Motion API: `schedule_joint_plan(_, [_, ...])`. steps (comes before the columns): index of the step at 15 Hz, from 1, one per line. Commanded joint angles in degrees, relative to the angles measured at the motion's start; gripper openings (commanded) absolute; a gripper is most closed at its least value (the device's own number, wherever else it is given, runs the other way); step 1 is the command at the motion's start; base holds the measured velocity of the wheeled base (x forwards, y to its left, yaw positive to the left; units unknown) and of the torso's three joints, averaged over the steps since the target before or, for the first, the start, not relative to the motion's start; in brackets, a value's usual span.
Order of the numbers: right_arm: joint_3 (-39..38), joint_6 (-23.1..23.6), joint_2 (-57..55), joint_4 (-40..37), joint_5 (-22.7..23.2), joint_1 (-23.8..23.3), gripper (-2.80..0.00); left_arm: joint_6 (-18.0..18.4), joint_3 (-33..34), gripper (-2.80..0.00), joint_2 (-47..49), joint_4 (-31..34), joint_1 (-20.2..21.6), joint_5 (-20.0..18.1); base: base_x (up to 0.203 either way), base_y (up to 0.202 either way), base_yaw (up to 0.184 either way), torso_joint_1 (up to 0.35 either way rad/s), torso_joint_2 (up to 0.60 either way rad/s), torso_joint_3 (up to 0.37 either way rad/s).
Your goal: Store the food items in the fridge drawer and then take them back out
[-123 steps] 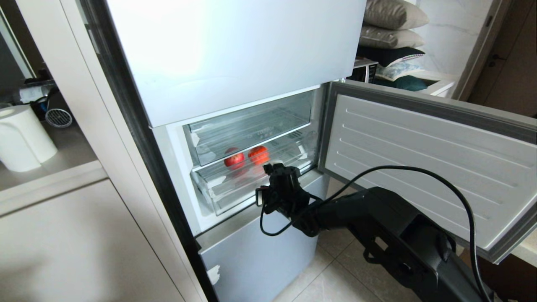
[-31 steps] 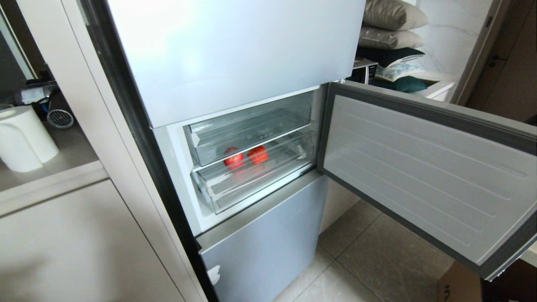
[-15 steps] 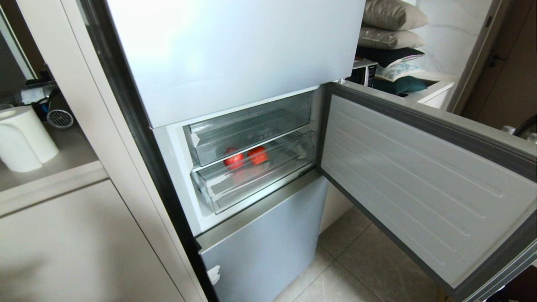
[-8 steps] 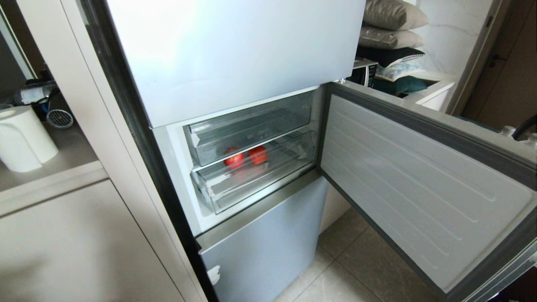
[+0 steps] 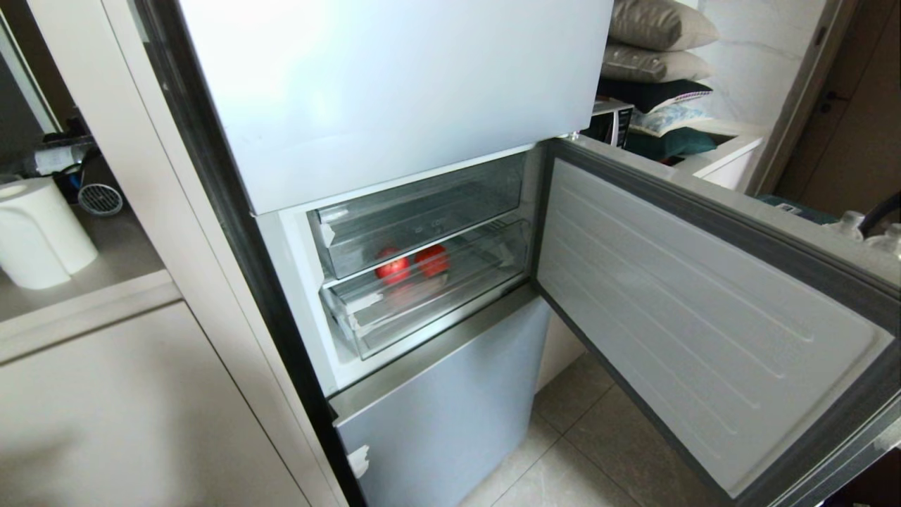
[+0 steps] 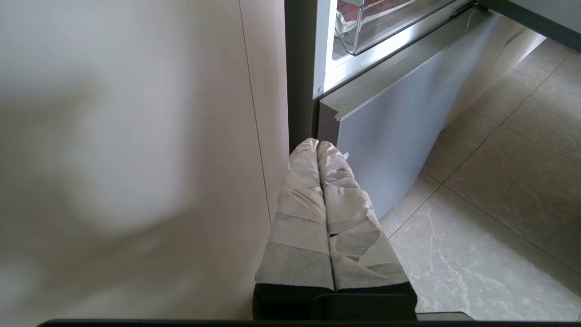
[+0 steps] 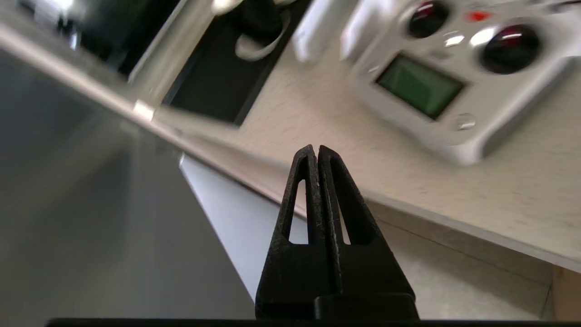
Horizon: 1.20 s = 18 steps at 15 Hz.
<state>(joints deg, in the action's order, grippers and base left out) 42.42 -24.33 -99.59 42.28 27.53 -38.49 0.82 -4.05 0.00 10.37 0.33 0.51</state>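
Two food items lie side by side in the fridge drawer (image 5: pixel 422 310), the lower of two clear drawers: a red fruit (image 5: pixel 393 269) and an orange-red one (image 5: pixel 433 260). The compartment's door (image 5: pixel 704 317) stands open to the right. Neither arm shows in the head view. My left gripper (image 6: pixel 317 144), with taped fingers, is shut and empty, low between the cabinet side and the fridge's lower door front (image 6: pixel 390 131); a corner of the fridge drawer (image 6: pixel 363 32) shows beyond it. My right gripper (image 7: pixel 316 147) is shut and empty, beside a grey panel (image 7: pixel 68 204) and a countertop edge.
The upper clear drawer (image 5: pixel 422 218) overhangs the fruits. A white paper towel roll stands on the left counter. Pillows (image 5: pixel 654 42) are stacked at the back right. A white appliance with a green display (image 7: pixel 422 86) sits on the counter (image 7: pixel 317 109) near my right gripper.
The open door's free edge has swung nearer to me over the last second. The fruits and drawer have not moved. The right arm, once at the drawer, has left the head view.
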Motion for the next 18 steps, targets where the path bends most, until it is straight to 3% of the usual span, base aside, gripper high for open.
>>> schedule_joint_plan(1, [-1.1, 2.8, 1.3, 0.3, -1.3, 3.8, -2.80, 0.0, 0.0, -2.80, 0.1, 0.1, 0.0, 0.0, 0.000, 0.000, 0.000, 0.000, 0.00, 0.000])
schedule_joint_plan(6, [-2.9, 3.3, 2.4, 0.4, -5.9, 14.6, -2.80, 0.0, 0.0, -2.80, 0.1, 0.1, 0.0, 0.0, 0.000, 0.000, 0.000, 0.000, 0.00, 0.000])
schedule_joint_plan(10, [-4.8, 5.3, 3.2, 0.8, -18.1, 29.9, -2.80, 0.0, 0.0, -2.80, 0.1, 0.1, 0.0, 0.0, 0.000, 0.000, 0.000, 0.000, 0.00, 0.000])
schedule_joint_plan(15, [-6.9, 6.1, 6.3, 1.0, -22.8, 48.2, -2.80, 0.1, 0.0, -2.80, 0.1, 0.0, 0.0, 0.0, 0.000, 0.000, 0.000, 0.000, 0.00, 0.000])
schedule_joint_plan(18, [-5.0, 6.3, 5.8, 1.0, -29.2, 58.5, -2.80, 0.1, 0.0, -2.80, 0.1, 0.1, 0.0, 0.0, 0.000, 0.000, 0.000, 0.000, 0.00, 0.000])
